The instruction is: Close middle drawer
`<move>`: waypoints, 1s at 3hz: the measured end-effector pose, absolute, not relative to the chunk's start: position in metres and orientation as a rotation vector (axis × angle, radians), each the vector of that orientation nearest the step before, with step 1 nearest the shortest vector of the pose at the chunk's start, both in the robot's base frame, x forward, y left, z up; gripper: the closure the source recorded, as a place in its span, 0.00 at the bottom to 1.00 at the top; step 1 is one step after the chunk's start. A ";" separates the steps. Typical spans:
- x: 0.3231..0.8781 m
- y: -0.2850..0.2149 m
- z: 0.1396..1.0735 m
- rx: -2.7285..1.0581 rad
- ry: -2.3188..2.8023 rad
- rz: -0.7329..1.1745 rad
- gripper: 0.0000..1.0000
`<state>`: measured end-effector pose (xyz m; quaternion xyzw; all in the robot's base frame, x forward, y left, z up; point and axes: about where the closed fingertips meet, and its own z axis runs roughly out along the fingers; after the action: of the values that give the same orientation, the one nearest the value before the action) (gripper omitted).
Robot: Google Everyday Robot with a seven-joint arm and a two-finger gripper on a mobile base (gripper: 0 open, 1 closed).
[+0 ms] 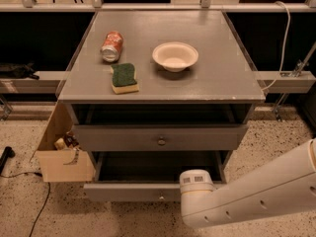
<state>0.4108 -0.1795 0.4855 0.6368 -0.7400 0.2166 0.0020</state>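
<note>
The middle drawer (128, 191) is the lower of the two grey fronts that show. It is pulled well out, its dark inside is open to view, and its small knob (161, 197) sits at the bottom centre. Above it, the top drawer (118, 138) stands out a little. My white arm (247, 196) reaches in from the lower right. Its rounded end joint (196, 181) hangs over the right part of the middle drawer's front. My gripper is out of view, hidden past the arm's end.
On the cabinet top (222, 68) lie a crushed red can (112, 45), a green and yellow sponge (124, 78) and a white bowl (175, 56). An open cardboard box (61, 162) stands on the floor by the cabinet's left side. A black cable (39, 201) runs over the floor.
</note>
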 end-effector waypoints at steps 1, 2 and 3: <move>0.411 -0.179 0.486 1.998 -2.322 0.680 0.63; 0.411 -0.179 0.486 1.998 -2.322 0.680 0.85; 0.411 -0.179 0.485 2.001 -2.323 0.675 1.00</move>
<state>0.4110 -0.1794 0.4854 0.6373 -0.7400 0.2151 0.0010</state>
